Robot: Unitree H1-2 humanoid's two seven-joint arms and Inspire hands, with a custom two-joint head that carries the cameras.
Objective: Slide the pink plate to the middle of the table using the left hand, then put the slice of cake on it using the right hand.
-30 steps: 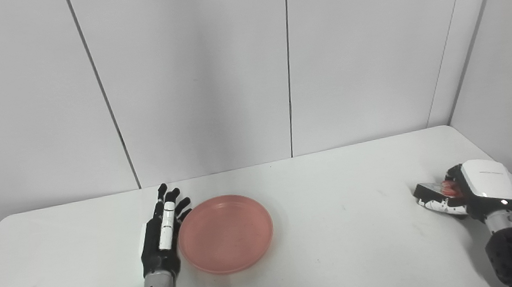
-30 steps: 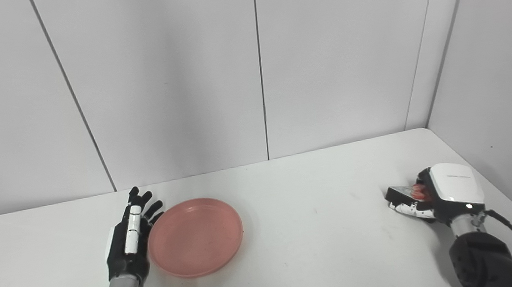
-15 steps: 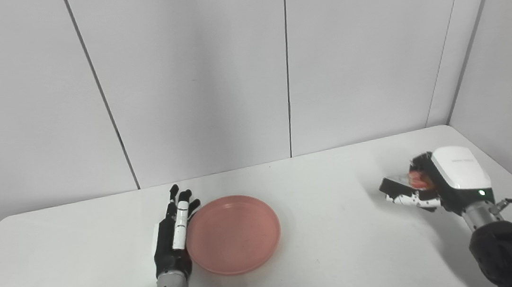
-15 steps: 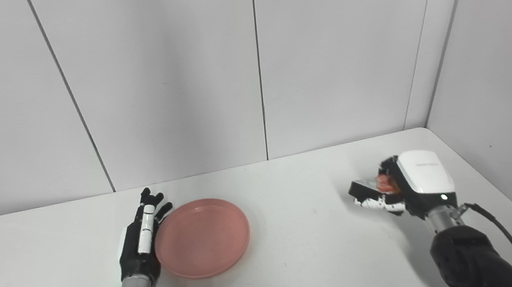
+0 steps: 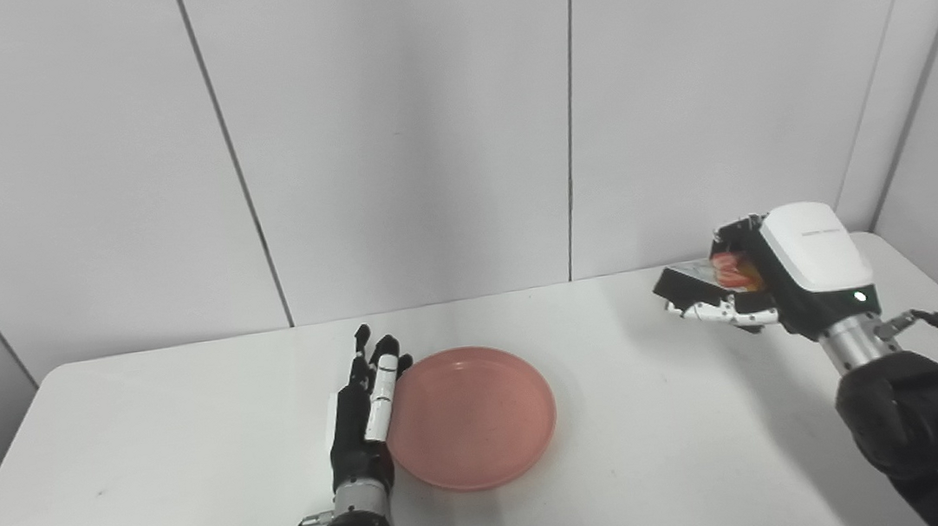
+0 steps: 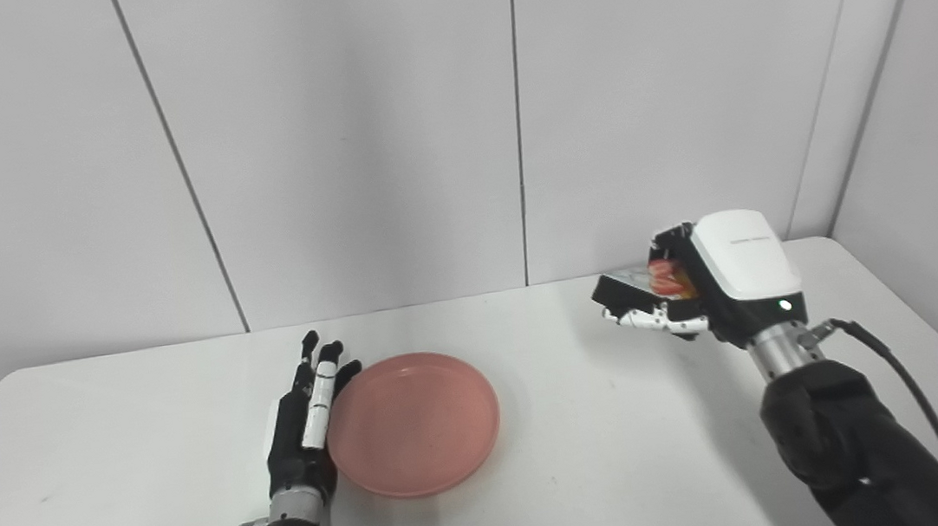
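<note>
Our flat, open left hand [image 5: 360, 414] edges the plate [image 5: 472, 417] to push it centreward, while our right hand [image 5: 771, 276] grips the cake [image 5: 730, 270] aloft, ready.

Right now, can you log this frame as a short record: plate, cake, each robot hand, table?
plate: round pink plastic plate, flat on the table, nothing on it
cake: slice with red topping, held above the table, right of the plate
left robot hand: open, fingers straight, edge against the plate's left rim
right robot hand: shut on the cake, raised off the table
table: white tabletop
</note>
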